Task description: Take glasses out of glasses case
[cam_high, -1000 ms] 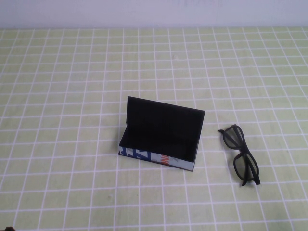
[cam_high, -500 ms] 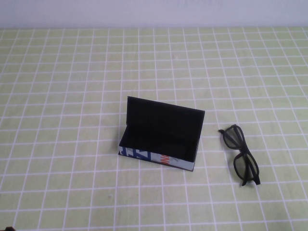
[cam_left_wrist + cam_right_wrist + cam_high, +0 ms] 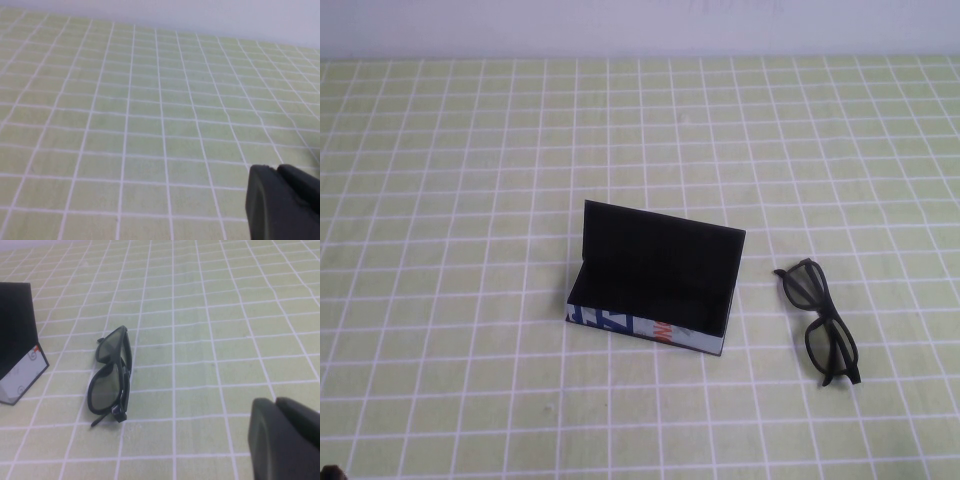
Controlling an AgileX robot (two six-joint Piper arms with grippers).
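The glasses case (image 3: 650, 325) stands open in the middle of the table, lid upright, its black inside showing nothing in it, white printed front side toward me. The black glasses (image 3: 803, 288) lie folded on the cloth to the right of the case, apart from it. In the right wrist view the glasses (image 3: 107, 390) lie ahead, with the case's corner (image 3: 20, 372) beside them. My right gripper (image 3: 276, 401) is shut and empty, short of the glasses. My left gripper (image 3: 276, 167) is shut and empty over bare cloth, far from both.
A green cloth with a white grid (image 3: 470, 200) covers the whole table. A pale wall (image 3: 640, 25) runs along the far edge. A dark bit of the left arm (image 3: 332, 471) shows at the near left corner.
Slightly more of the dark left arm part shows at the near left corner of the high view. The case and the glasses have not moved.
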